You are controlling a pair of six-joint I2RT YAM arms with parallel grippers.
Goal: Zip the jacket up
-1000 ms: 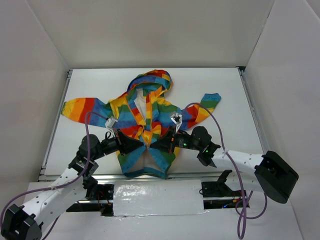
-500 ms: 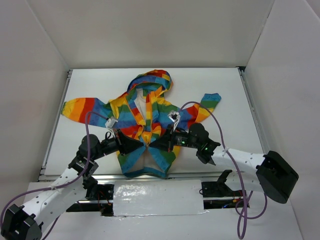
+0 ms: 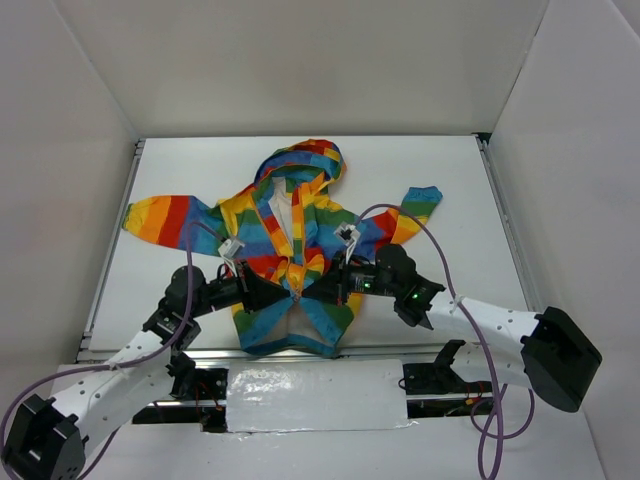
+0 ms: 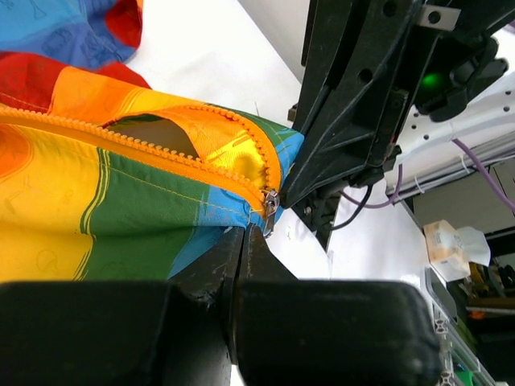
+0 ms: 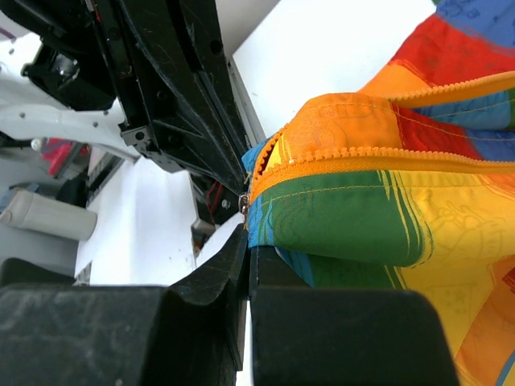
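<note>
Jacket position: the jacket is being laid flat on the white surface, with the hood pointing away from the arms and the hem pointing toward them.
Meeting point: the 2 grippers are being brought nose to nose at the lower front, just above a spot where the panels are gaping toward the hem.
Left gripper: the left gripper is being kept pressed closed, its tip touching the blue fabric edge right under the slider; the cloth appears to be pinched.
Right gripper: the right gripper is likewise being held closed on the fabric edge beside the slider.
Risk 1: the slider is likely being missed, since both tips are sitting on cloth beside it; a pull from here could drag the whole jacket instead of closing the zipper.
Risk 2: loose fabric is bunching near the teeth and could be caught in the slider.
Risk 3: the 2 grippers are being crowded together, so a small sideways move could cause a collision.
Risk 4: a thin pinch could be lost under tension.
</note>
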